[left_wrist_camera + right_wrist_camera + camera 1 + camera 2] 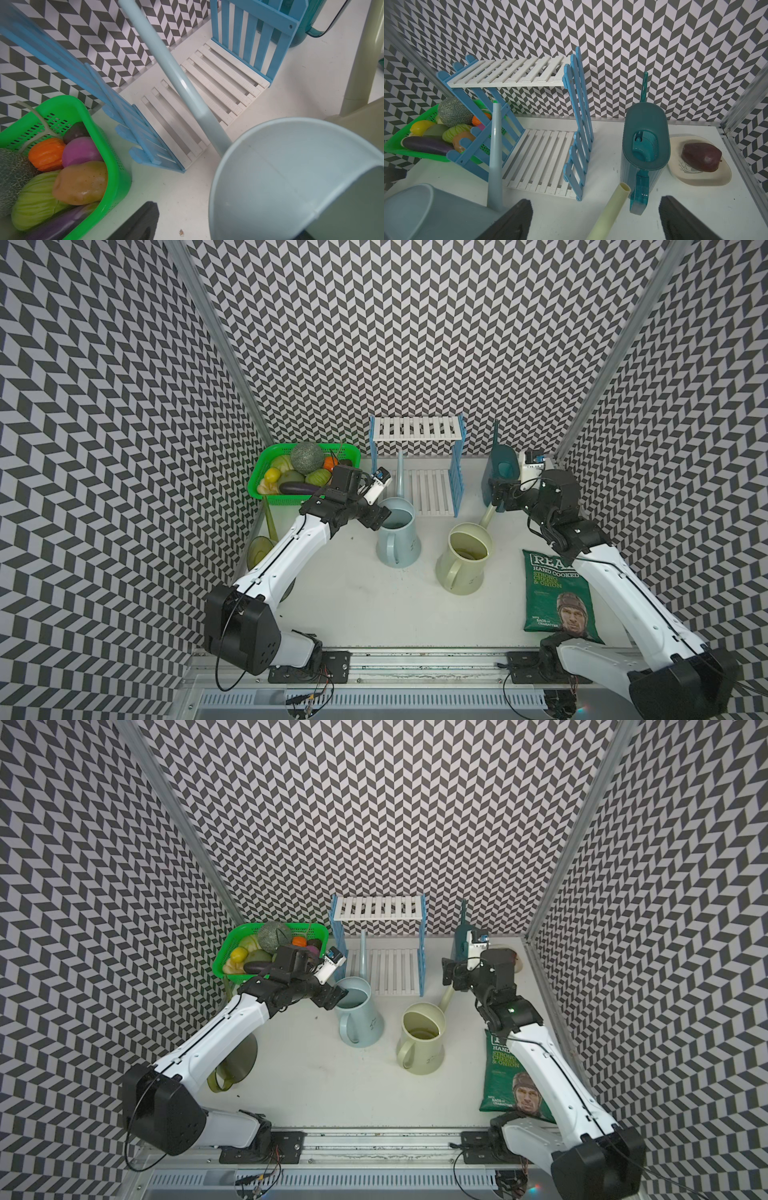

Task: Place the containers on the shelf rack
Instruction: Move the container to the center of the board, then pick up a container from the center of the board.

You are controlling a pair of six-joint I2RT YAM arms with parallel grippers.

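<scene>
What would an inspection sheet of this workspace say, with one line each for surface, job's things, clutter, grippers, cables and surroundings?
Surface: white tabletop, a few small specks.
Job's things: light blue jug, cream jug, dark teal jug and olive-green jug are all on the tabletop, the last partly hidden by the left arm; shelf rack has both shelves bare.
Clutter: green basket of fruit and vegetables; crisp bag; cream dish holding a dark red fruit.
Grippers: left gripper open at the light blue jug's rim; right gripper open, empty, near the dark teal jug.
Cables: black cable loops at the arm bases.
Surroundings: chevron walls on three sides; metal rail in front.
</scene>
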